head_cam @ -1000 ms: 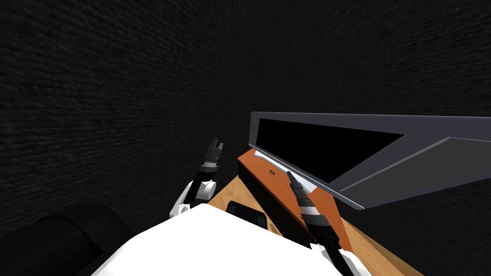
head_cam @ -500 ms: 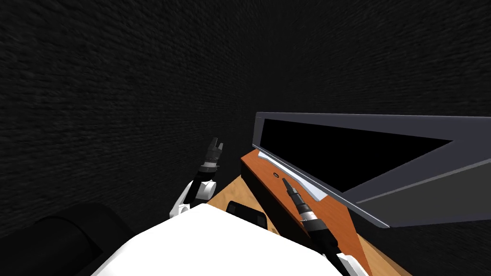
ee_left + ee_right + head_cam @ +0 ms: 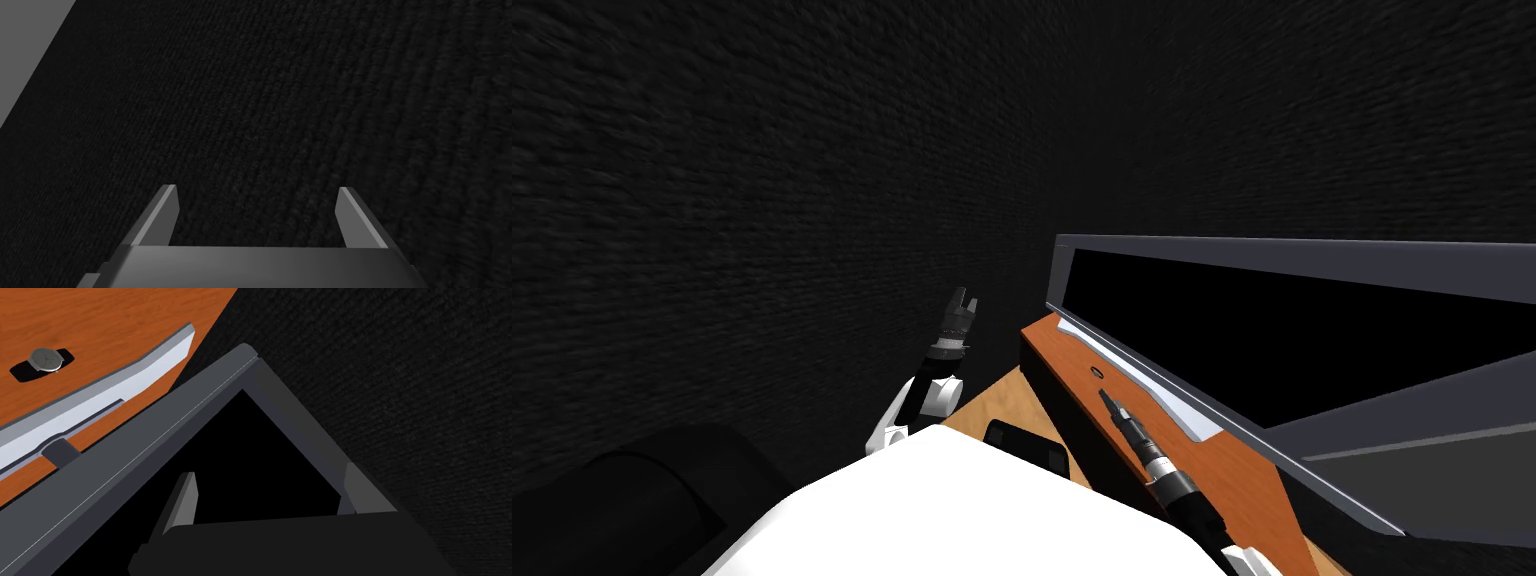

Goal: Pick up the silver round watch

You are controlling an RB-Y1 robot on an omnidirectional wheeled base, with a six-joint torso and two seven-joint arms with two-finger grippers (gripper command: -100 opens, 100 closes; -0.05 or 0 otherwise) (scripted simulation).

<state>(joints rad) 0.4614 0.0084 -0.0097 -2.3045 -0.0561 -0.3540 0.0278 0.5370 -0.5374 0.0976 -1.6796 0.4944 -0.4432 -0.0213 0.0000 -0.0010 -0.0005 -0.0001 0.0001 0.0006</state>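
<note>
Since 1 s ago R arm has drawn back toward 6 o'clock along the cabinet. Head view has also swung a bit (my own turn), so cabinet and screen sit further toward 3 o'clock.

Far L, at 8 o'clock in head view, a black rounded bulky shape (image 3: 642,490) sits against the dark rough-textured wall (image 3: 762,200).

Next, L claw (image 3: 964,297) (image 3: 257,192) is held up at abt 11 o'clock of the chest tip, well apart from the cabinet. Its fingers stand wide w/ nothing in them.

Below it is a strip of light wood surface (image 3: 992,400) w/ a small black boxy item (image 3: 1027,448) on it, just beside the cabinet's dark side.

Then the orange-brown wood-top cabinet (image 3: 1232,470) (image 3: 100,318), running from 11 to 5 o'clock. The silver round-faced watch w/ black strap (image 3: 1097,371) (image 3: 46,359) lies flat on its top, face up, near the far end.

R claw (image 3: 1104,396) (image 3: 270,470) hovers over the top w/ the watch just beyond its tips at 12 o'clock, not touching. Its fingers are spread and empty. In R wrist view the watch sits off toward 10 o'clock of the claw, not between the fingers.

Just R of the watch a light grey flat stand foot (image 3: 1137,378) (image 3: 100,400) lies on the top. It is between the watch and the dark grey-framed flat screen w/ black panel (image 3: 1272,330) (image 3: 150,448). The screen's frame is straight ahead of R fingers and crowds the 3 o'clock side.
</note>
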